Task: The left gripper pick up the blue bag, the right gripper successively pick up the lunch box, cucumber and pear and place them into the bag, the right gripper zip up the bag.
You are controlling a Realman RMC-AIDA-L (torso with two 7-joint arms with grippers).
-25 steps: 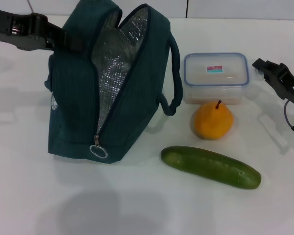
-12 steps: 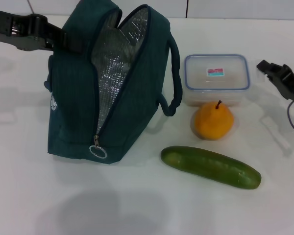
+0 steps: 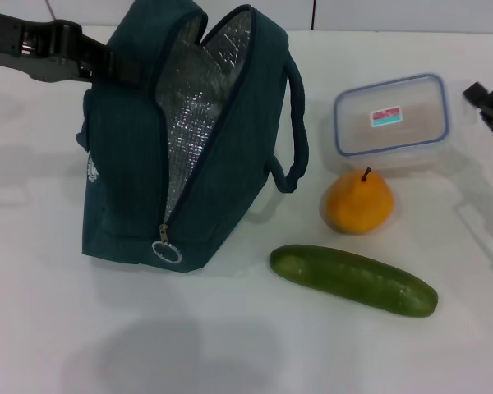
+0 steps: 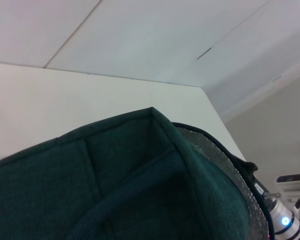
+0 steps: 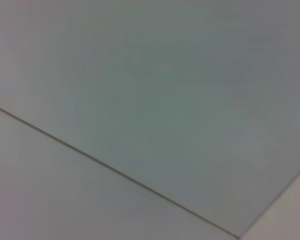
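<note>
Our left gripper [image 3: 107, 61] reaches in from ten o'clock; our right gripper [image 3: 476, 92] sits at two o'clock.

A lab-like test room: a bare white table [image 3: 57, 328] beside plain white panelled walls [image 4: 155, 35], with no furnishings.

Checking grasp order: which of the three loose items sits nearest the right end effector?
The lunch box, right beside the right end effector; pear and cucumber lie farther away.

1 blue bag [image 3: 131, 156], 1 lunch box [image 3: 392, 123], 1 pear [image 3: 359, 204], 1 cucumber [image 3: 353, 280].
</note>
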